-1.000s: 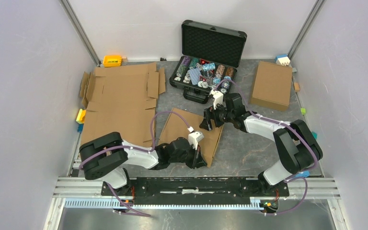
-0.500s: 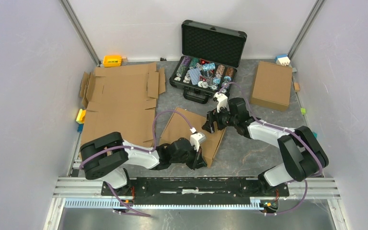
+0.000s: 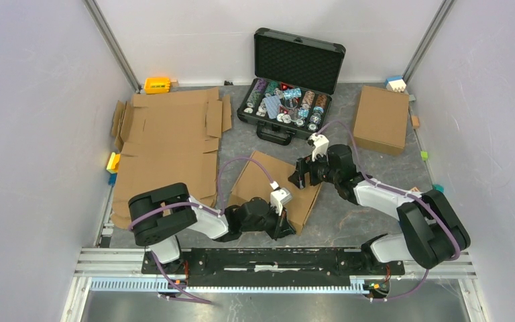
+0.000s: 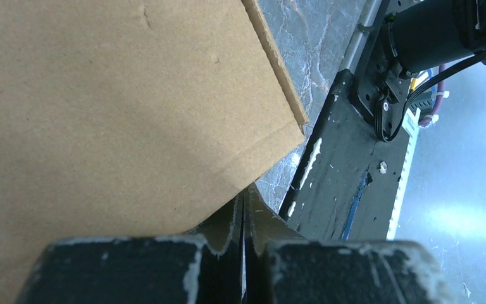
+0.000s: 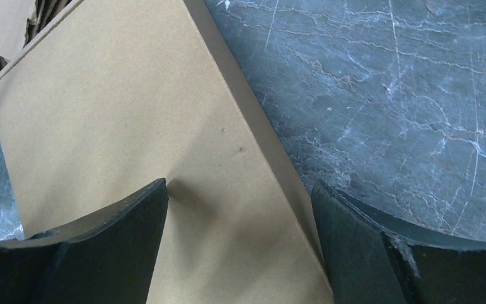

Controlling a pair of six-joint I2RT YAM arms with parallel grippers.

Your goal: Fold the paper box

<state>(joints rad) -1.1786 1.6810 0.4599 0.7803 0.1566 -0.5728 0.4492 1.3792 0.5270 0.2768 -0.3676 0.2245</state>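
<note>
The paper box [image 3: 276,189] is a folded brown cardboard form lying flat and turned at an angle in the middle of the table. My left gripper [image 3: 287,227] is shut, its closed fingertips [image 4: 245,197] pressed at the box's near edge [image 4: 120,107], and nothing shows between them. At the box's far right corner my right gripper [image 3: 303,176] is open. In the right wrist view it [image 5: 240,215] straddles the box's long edge [image 5: 133,126]: one finger [image 5: 101,247] rests on the top face, the other stands over the bare table.
Flat unfolded cardboard sheets [image 3: 167,141] cover the left side. An open black case of colourful chips [image 3: 288,100] stands at the back, a closed brown box [image 3: 380,119] at the back right. Small coloured blocks [image 3: 112,162] lie along the walls. The black base rail [image 4: 348,158] runs close in front of the left gripper.
The box has shifted to the right and a little nearer, and both arms have moved right with it. The left jaws stayed shut, the right ones open.
</note>
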